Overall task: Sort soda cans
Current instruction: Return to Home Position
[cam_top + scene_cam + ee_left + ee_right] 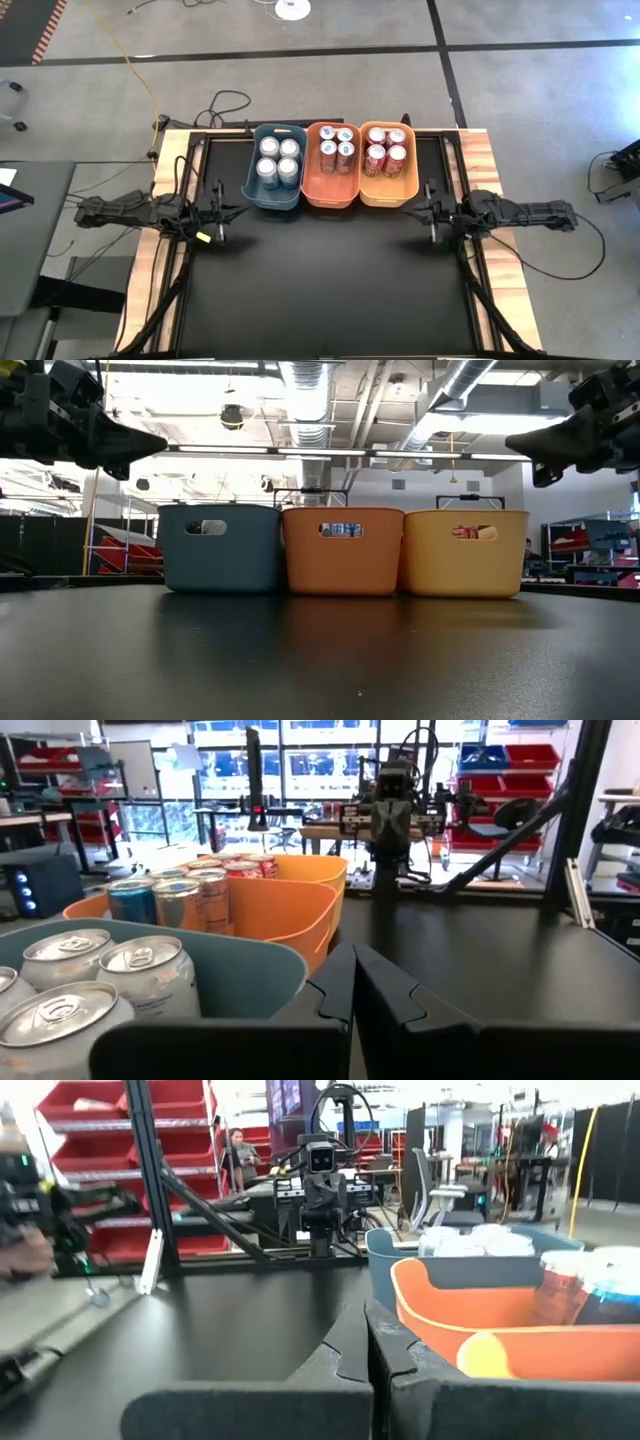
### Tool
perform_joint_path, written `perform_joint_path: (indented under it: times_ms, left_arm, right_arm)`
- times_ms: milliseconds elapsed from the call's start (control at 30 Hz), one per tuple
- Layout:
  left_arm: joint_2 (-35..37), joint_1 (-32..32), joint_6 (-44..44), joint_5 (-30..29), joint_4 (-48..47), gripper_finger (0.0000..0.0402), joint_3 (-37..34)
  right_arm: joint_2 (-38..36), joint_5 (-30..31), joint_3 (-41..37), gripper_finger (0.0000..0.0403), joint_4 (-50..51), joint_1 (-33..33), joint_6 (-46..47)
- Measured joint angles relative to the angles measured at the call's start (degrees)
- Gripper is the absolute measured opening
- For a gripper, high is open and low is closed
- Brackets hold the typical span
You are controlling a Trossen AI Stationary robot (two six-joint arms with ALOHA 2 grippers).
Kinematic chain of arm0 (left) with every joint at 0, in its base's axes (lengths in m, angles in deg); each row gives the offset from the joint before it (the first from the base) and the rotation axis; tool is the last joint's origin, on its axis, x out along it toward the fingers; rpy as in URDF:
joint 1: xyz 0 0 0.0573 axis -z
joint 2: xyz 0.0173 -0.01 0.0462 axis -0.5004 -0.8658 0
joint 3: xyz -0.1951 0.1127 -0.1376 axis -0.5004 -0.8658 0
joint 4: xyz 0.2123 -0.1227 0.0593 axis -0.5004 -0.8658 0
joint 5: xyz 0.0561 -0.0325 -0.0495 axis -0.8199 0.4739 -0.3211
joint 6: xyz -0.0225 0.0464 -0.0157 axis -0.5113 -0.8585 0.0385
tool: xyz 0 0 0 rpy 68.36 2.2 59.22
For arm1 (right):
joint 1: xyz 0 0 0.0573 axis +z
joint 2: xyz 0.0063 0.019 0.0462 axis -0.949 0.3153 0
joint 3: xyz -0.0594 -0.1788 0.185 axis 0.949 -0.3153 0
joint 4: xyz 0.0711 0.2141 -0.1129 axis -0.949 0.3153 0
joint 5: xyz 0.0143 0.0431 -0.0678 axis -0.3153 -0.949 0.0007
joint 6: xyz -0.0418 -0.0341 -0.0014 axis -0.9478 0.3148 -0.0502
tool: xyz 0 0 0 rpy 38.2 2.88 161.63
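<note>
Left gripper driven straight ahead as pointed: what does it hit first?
Probably the right gripper, facing it across the table. The left gripper seems to just clear the blue bin; margin unclear.

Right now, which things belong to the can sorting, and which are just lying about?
Job: light soda cans in blue bin; blue cans in orange bin; red cans in yellow bin; left gripper, right gripper, both shut.
Lying about: yellow floor cable; black cables behind the table.

Blue bin (220, 560), orange bin (343, 565) and yellow bin (465, 565) stand touching in a row, cans (341, 529) apparently visible inside.
</note>
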Motion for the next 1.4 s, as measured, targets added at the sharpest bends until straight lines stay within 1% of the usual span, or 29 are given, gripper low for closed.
perform_joint_path:
  times_ms: [133,267,1400]
  left_arm:
    - [0.0,0.0,1.1,0.0,0.1,0.0000,0.0]
    - [0.0,0.0,1.2,0.0,0.1,0.0000,0.0]
    - [0.0,0.0,1.3,-0.1,0.2,0.0000,0.0]
  right_arm:
    - [0.0,0.0,0.0,0.0000,0.0,0.0,6.1]
    - [0.0,0.1,0.0,0.0000,0.0,0.0,9.1]
    - [0.0,0.3,0.0,0.0000,0.1,0.0,9.4]
